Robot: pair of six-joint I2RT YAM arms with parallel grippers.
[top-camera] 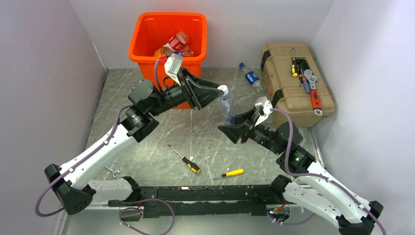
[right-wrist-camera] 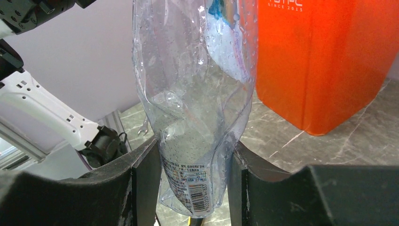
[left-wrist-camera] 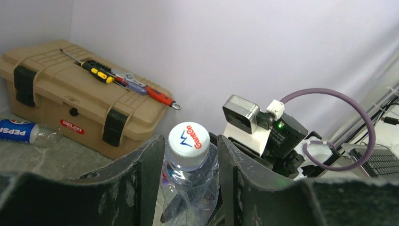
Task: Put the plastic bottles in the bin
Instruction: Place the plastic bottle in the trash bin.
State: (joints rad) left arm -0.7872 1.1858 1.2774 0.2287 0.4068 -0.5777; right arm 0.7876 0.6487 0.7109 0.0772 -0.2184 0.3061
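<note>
A clear, crumpled plastic bottle (top-camera: 225,105) with a white cap hangs upright above the table, held at its lower end. My left gripper (top-camera: 219,94) is partly open around its neck just under the cap; in the left wrist view the bottle (left-wrist-camera: 190,181) sits between the fingers of the left gripper (left-wrist-camera: 190,142). My right gripper (top-camera: 230,123) is shut on its lower end; the right wrist view shows the bottle (right-wrist-camera: 195,80) pinched between both fingers of the right gripper (right-wrist-camera: 193,148). The orange bin (top-camera: 168,16) stands at the back, several bottles (top-camera: 177,43) inside. A Pepsi bottle (top-camera: 251,76) lies by the toolbox.
A tan toolbox (top-camera: 286,85) with a wrench and screwdrivers on its lid sits at the back right. Two yellow-handled screwdrivers (top-camera: 186,160) (top-camera: 231,173) lie on the table in front. The bin's orange wall (right-wrist-camera: 324,70) is close behind the held bottle. Grey walls enclose the table.
</note>
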